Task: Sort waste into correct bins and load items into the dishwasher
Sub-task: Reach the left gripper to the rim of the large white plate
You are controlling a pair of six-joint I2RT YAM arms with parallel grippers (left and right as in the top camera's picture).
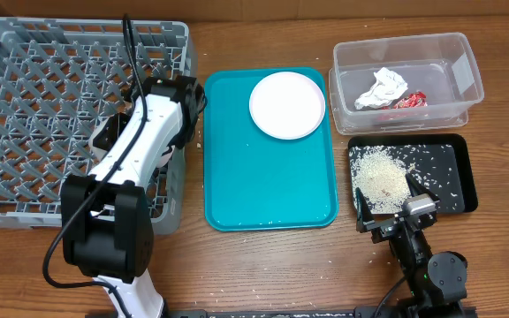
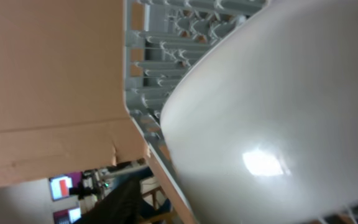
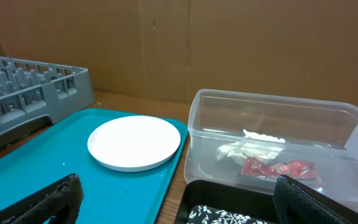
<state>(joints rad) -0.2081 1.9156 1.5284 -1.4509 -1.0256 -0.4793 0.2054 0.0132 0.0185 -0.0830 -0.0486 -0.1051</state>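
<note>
My left gripper reaches into the grey dish rack, and the arm hides its fingers. In the left wrist view a pale bowl fills the frame right at the gripper, tilted against the rack's lattice. The round white plate lies on the teal tray. The clear tub holds the crumpled napkin and the red wrapper. The black tray holds rice. My right gripper is open and empty at the black tray's near edge. The cup, chopsticks and grey-blue bowl are out of view.
The right wrist view shows the plate, tub, napkin, wrapper and rack corner. A few rice grains lie on the wooden table near the right arm. A cardboard wall stands behind.
</note>
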